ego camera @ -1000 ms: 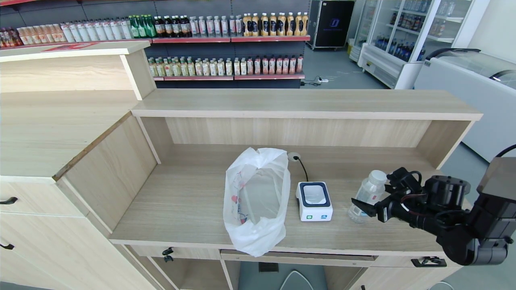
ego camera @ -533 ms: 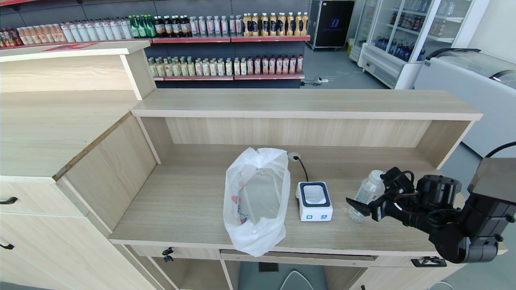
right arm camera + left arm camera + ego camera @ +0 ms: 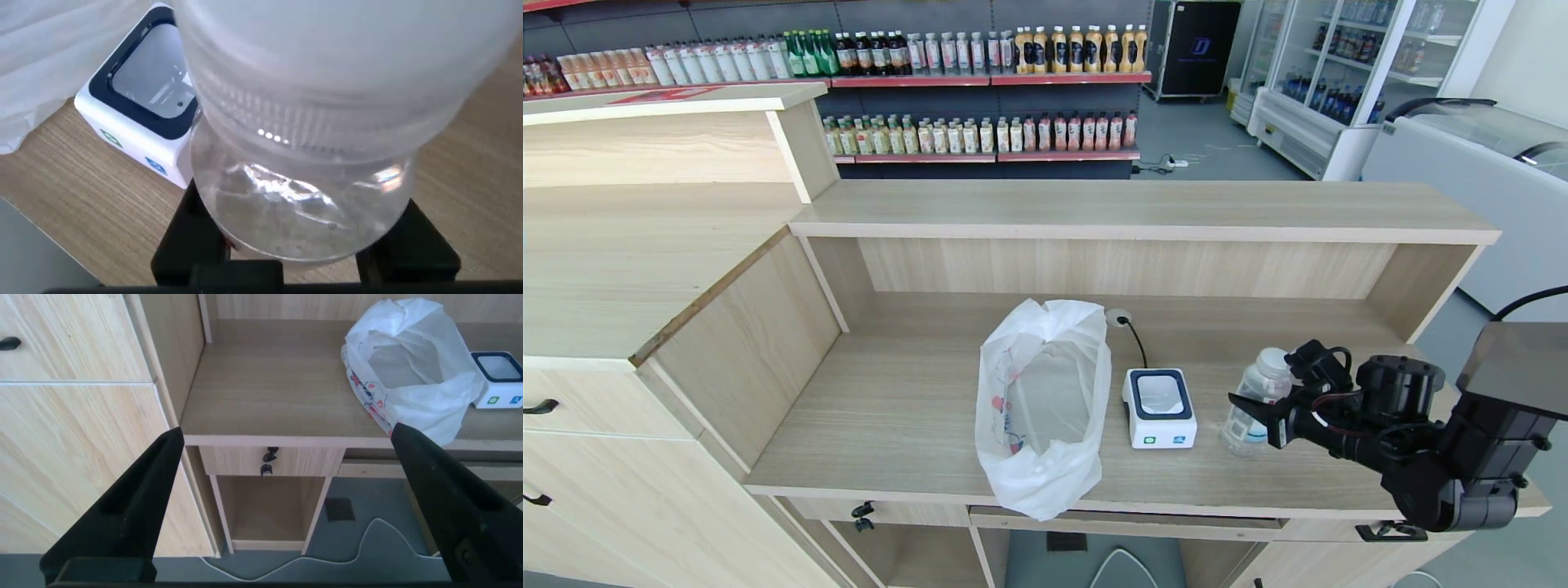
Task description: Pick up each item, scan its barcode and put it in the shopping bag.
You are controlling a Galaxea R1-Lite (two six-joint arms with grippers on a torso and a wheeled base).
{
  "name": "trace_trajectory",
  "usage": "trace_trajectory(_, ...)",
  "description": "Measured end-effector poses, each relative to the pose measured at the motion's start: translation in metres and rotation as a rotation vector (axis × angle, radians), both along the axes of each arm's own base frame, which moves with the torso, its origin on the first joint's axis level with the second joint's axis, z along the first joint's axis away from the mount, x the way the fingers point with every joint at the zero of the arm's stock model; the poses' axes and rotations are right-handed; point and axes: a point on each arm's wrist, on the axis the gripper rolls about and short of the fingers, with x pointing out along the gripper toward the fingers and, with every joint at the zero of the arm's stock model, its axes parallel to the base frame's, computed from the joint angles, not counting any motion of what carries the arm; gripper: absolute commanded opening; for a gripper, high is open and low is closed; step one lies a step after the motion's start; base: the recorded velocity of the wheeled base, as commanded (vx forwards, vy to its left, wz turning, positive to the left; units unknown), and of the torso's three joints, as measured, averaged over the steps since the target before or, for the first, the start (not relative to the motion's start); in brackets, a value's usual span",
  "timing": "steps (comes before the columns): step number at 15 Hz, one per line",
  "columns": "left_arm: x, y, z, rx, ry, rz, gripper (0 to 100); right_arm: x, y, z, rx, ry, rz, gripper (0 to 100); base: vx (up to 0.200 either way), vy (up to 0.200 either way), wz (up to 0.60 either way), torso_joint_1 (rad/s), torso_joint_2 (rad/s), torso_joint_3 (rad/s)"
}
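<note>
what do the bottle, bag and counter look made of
Bottle: clear glossy plastic, probably; see-through, with bright glints. Bag: thin translucent white plastic film, crinkled. Counter: pale wood grain, matt, likely laminate.

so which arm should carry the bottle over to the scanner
Right. The right gripper is closing on the bottle just beside the scanner; the left gripper hangs open off the counter's front, beyond the shopping bag.

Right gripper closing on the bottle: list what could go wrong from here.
1. The clear bottle is smooth and round; it may slip or tilt in the right gripper.
2. The scanner stands close beside it and could get knocked.
3. The shopping bag lies slumped; its soft rim may catch the bottle.
</note>
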Motion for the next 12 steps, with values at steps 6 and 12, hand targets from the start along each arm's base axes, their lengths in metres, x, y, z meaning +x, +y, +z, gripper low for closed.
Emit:
trace_trajectory(6,0.000,0.000,0.000,0.000,0.000,0.000,100,-0.001,0.000,0.000,0.002,0.003,-0.003,0,0.000,0.000,0.00,0.000,0.00,0.000)
trace_trajectory(12,0.000,0.000,0.000,0.000,0.000,0.000,100,-0.020,0.000,0.055,0.208,0.053,-0.008,0,0.000,0.000,0.00,0.000,0.00,0.000)
